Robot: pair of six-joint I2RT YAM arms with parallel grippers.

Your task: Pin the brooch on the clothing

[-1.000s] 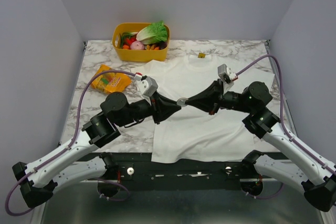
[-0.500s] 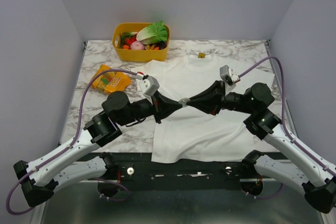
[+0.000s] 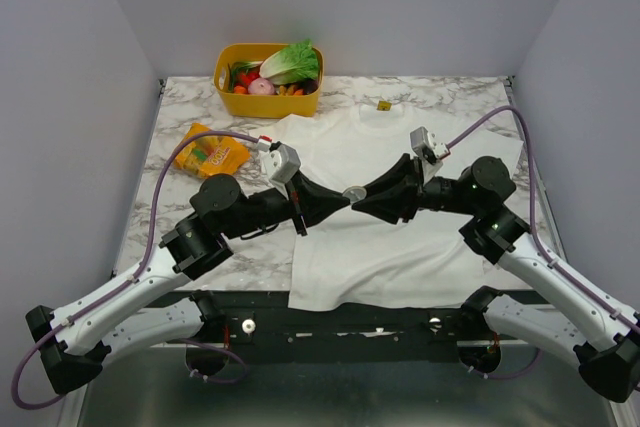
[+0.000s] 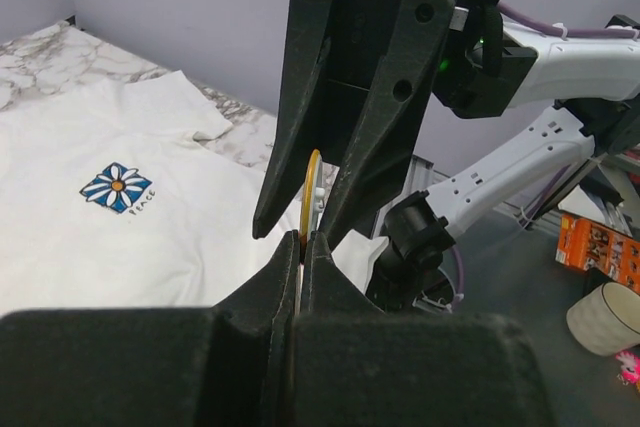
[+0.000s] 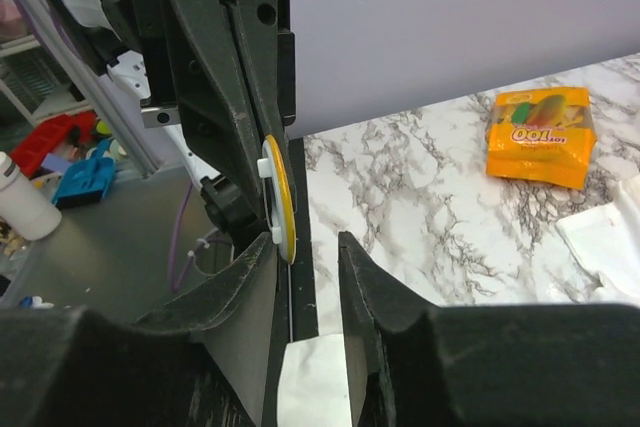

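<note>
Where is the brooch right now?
In the top view it is at mid-table: the brooch is held up over the shirt, pinched in the left gripper, with the right gripper open right beside it.

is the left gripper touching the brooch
Touching. The left wrist view shows the left gripper pinching the brooch by its lower edge.

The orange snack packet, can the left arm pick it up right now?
Probably not: the left gripper is shut on the brooch. Otherwise the snack packet lies uncovered on that arm's side.
</note>
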